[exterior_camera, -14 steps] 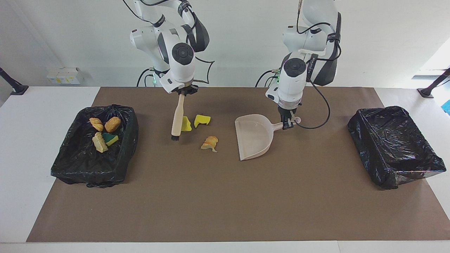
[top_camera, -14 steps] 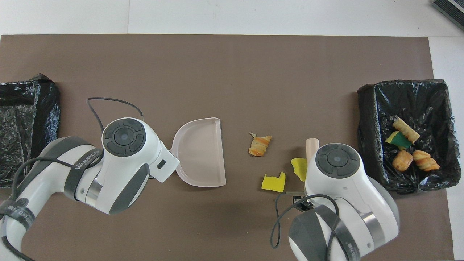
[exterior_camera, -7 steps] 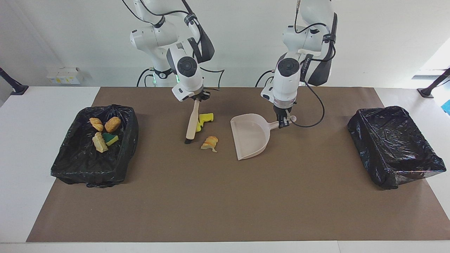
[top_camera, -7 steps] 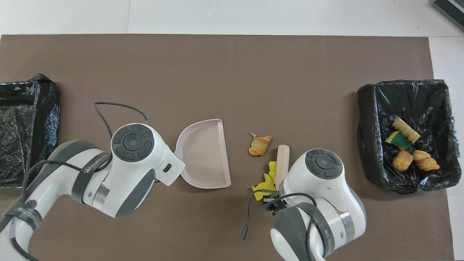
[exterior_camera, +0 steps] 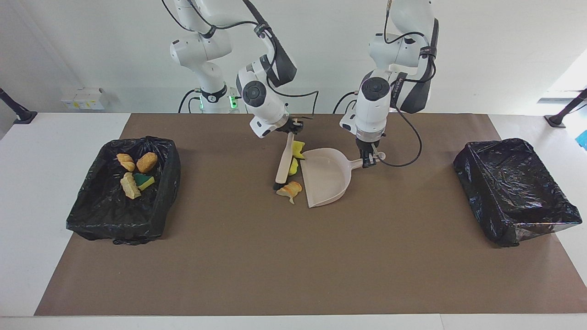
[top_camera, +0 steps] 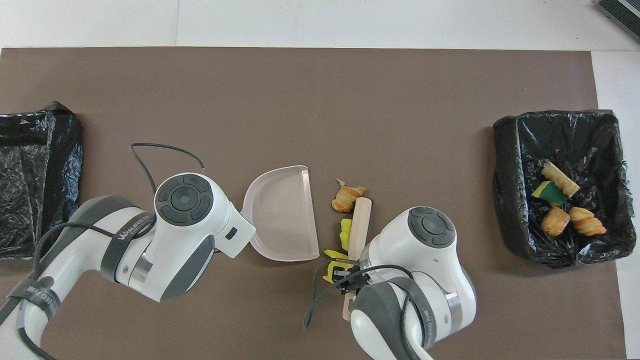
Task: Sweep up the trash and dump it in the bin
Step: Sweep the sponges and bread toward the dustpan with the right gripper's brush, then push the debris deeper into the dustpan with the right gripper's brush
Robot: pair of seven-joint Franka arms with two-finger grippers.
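My right gripper (exterior_camera: 290, 132) is shut on the handle of the beige brush (exterior_camera: 283, 161), whose bristles touch the mat. Two yellow sponge chunks (exterior_camera: 298, 149) and a golden croissant piece (exterior_camera: 290, 189) lie between the brush and the open mouth of the beige dustpan (exterior_camera: 326, 181). My left gripper (exterior_camera: 369, 160) is shut on the dustpan's handle. In the overhead view the croissant piece (top_camera: 347, 196) and sponge chunks (top_camera: 345, 228) lie beside the brush (top_camera: 361, 227), close to the dustpan (top_camera: 282, 215).
A black-lined bin (exterior_camera: 87, 215) at the right arm's end holds several bread and sponge scraps (exterior_camera: 146, 161). Another black-lined bin (exterior_camera: 513, 188) stands at the left arm's end. Both rest on the edges of the brown mat (exterior_camera: 293, 266).
My right gripper swept the brush toward the dustpan, pushing the sponge chunks and croissant piece up to its mouth. My left gripper shifted the dustpan slightly toward the trash.
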